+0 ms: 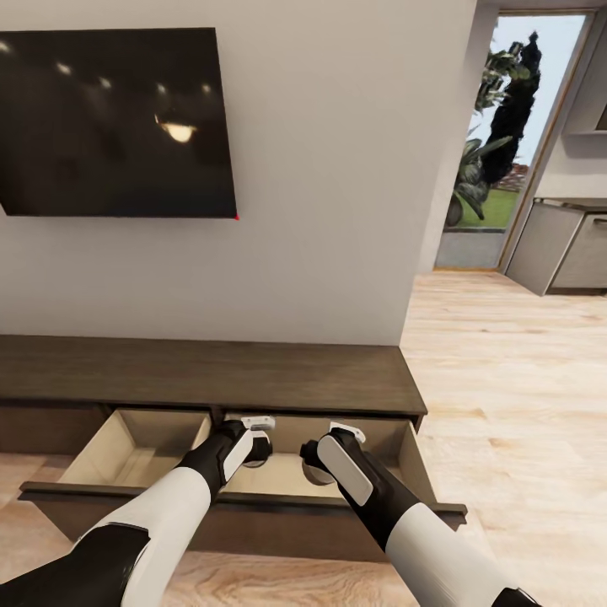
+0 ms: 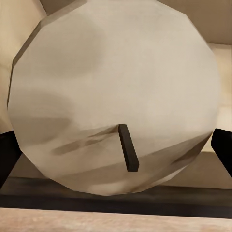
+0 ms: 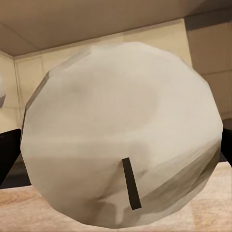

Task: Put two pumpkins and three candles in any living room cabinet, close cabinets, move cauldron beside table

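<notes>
The dark brown cabinet [image 1: 211, 371] stands under the TV, with its wide drawer [image 1: 244, 499] pulled out and the pale beige inside showing. Both arms reach into the drawer's right compartment [image 1: 396, 447]. My left gripper [image 1: 257, 451] is shut on a pale grey-beige candle [image 2: 111, 87], whose flat top and dark wick face the left wrist camera between the dark fingers [image 2: 7, 157]. My right gripper [image 1: 317, 465] is shut on a second candle [image 3: 121, 125], held above the drawer's beige floor. The pumpkins, the table and the cauldron are out of view.
A black TV [image 1: 114, 122] hangs on the white wall above the cabinet. The drawer's left compartment [image 1: 135, 451] is bare beige wood. Wood floor [image 1: 506, 379] runs right toward a glass door with plants [image 1: 506, 126] and grey kitchen units [image 1: 565, 244].
</notes>
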